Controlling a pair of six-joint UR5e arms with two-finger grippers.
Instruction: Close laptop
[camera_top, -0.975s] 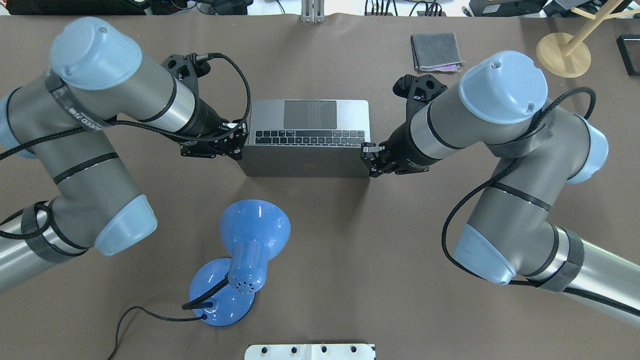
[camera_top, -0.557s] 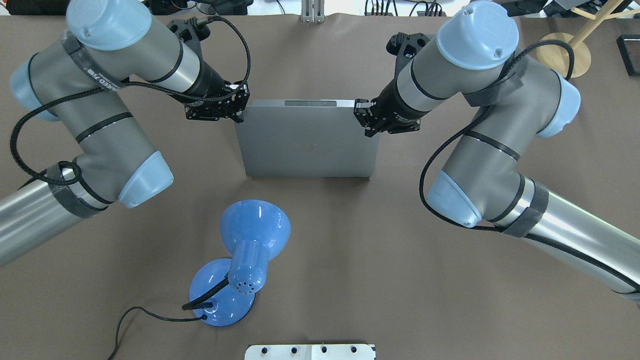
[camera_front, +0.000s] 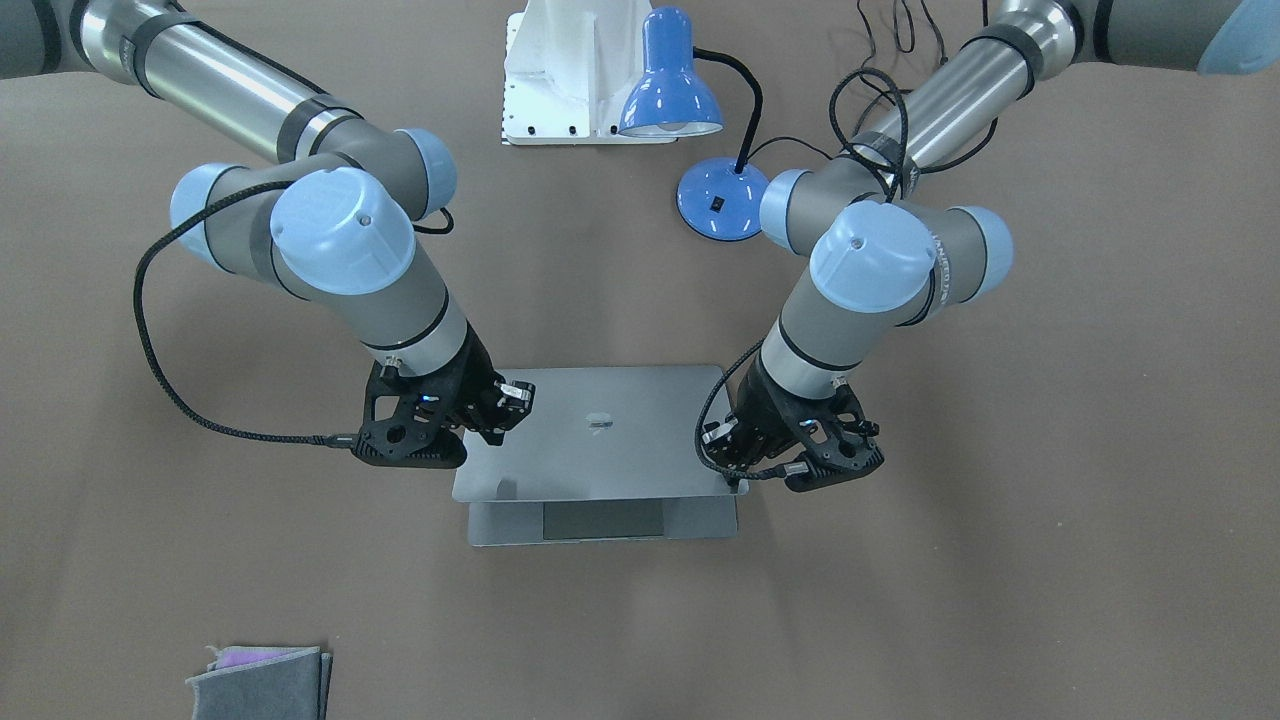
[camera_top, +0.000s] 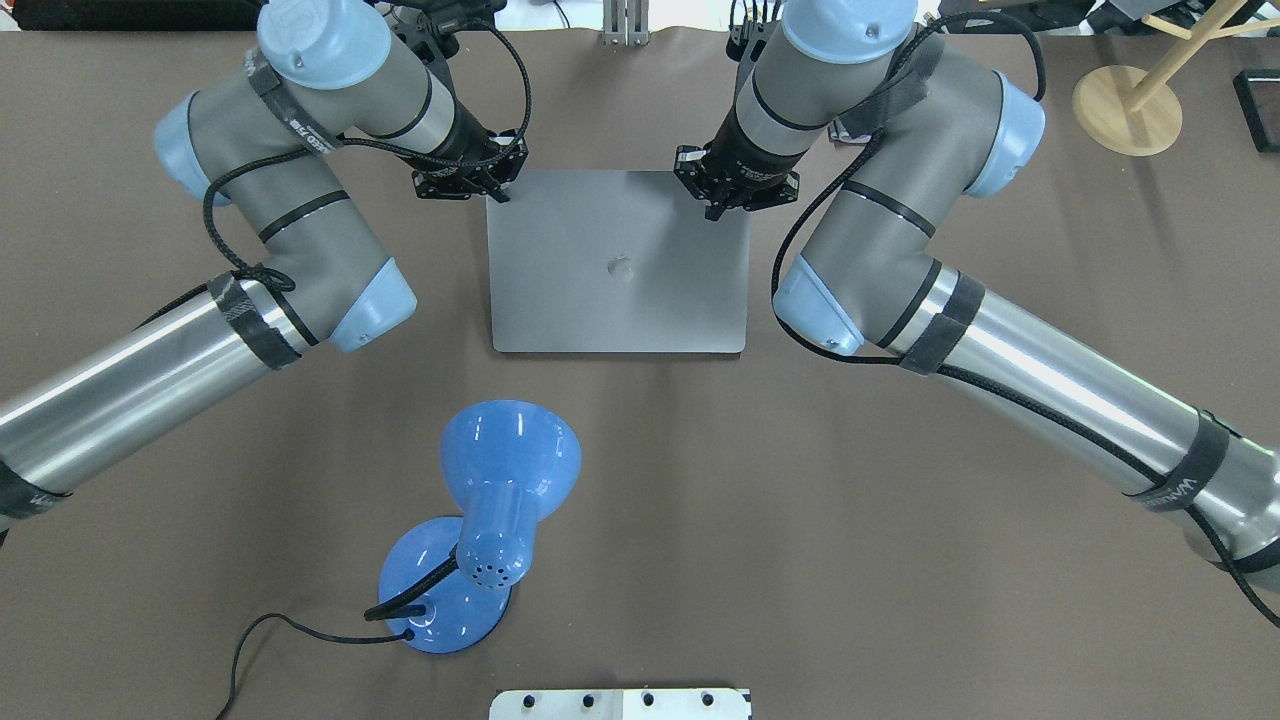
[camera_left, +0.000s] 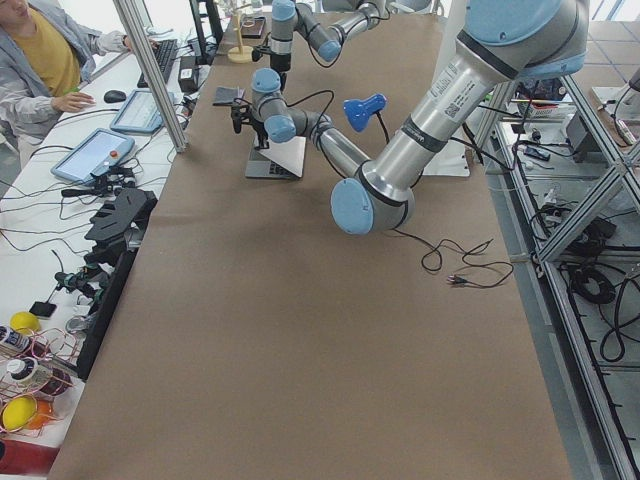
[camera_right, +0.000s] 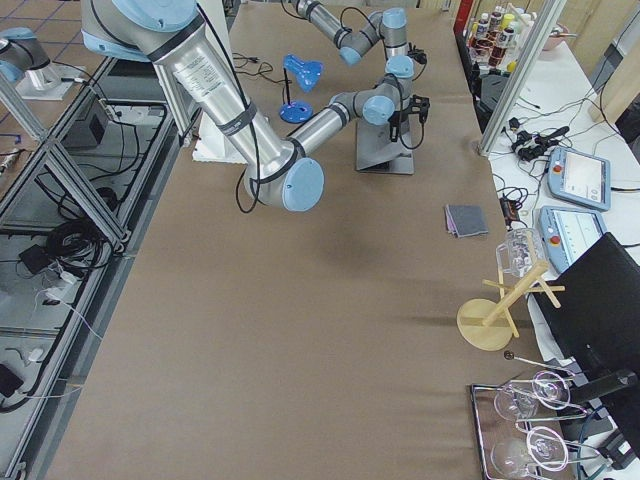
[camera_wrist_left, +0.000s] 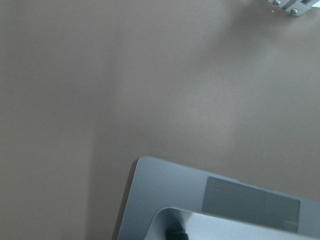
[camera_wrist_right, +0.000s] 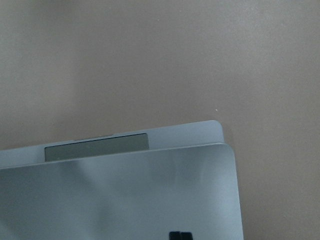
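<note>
The space-grey laptop (camera_top: 620, 265) lies mid-table, its lid with the apple logo folded partway down. In the front-facing view the lid (camera_front: 600, 430) still stands above the base, and a strip of trackpad (camera_front: 603, 520) shows. My left gripper (camera_top: 500, 190) rests on the lid's far left corner and my right gripper (camera_top: 712, 205) on its far right corner. Both look shut with nothing between the fingers. They also show in the front-facing view, left gripper (camera_front: 722, 442) and right gripper (camera_front: 512, 395). The wrist views show the lid's corners over the base (camera_wrist_left: 150, 190), (camera_wrist_right: 200, 132).
A blue desk lamp (camera_top: 505, 500) with its cord stands near the robot, close to the laptop's hinge side. A folded grey cloth (camera_front: 260, 680) and a wooden stand (camera_top: 1125, 105) are at the far right. A white plate (camera_top: 620, 703) is at the near edge.
The lid has swung down from steeply raised to partly closed. Both grippers have moved away from the robot with the lid's top edge.
</note>
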